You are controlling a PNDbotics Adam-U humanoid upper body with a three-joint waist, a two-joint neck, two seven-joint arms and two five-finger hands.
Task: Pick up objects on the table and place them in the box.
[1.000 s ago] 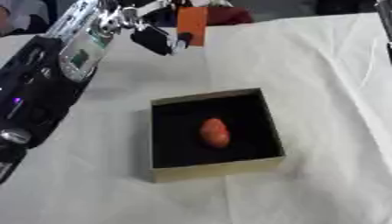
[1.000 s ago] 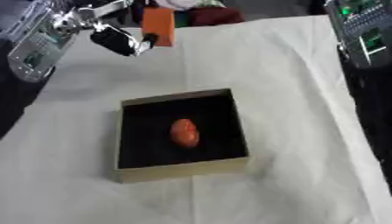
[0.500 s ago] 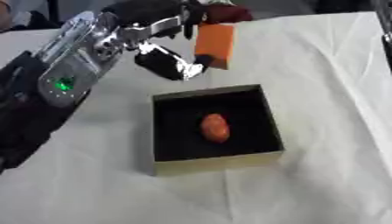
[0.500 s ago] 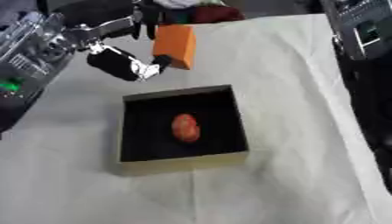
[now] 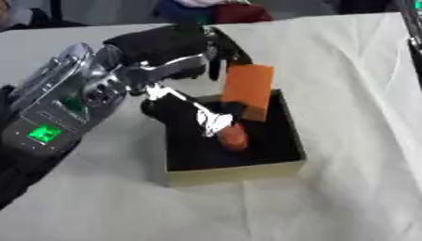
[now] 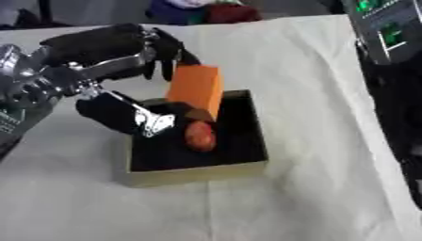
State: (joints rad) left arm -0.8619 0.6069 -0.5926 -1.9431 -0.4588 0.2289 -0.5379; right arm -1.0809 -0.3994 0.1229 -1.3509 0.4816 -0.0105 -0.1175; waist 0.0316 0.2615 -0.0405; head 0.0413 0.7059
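My left hand (image 5: 177, 49) reaches in from the left and holds an orange block (image 5: 248, 91) upright, fingers curled over its top edge and the thumb (image 5: 200, 115) below. The block hangs over the back part of the black-lined box (image 5: 234, 172). A reddish round object (image 5: 233, 136) lies on the box's floor, just under the thumb. My right arm (image 6: 387, 56) shows as a black forearm along the right edge of the right eye view; the back of its hand is in the top corner, its fingers out of sight.
A white cloth (image 5: 346, 84) covers the table, with creases toward the right. Coloured items (image 5: 206, 9) lie beyond the far table edge.
My left hand has carried the orange block from the far part of the table toward me, so it now hangs over the box. The reddish object has stayed in the box.
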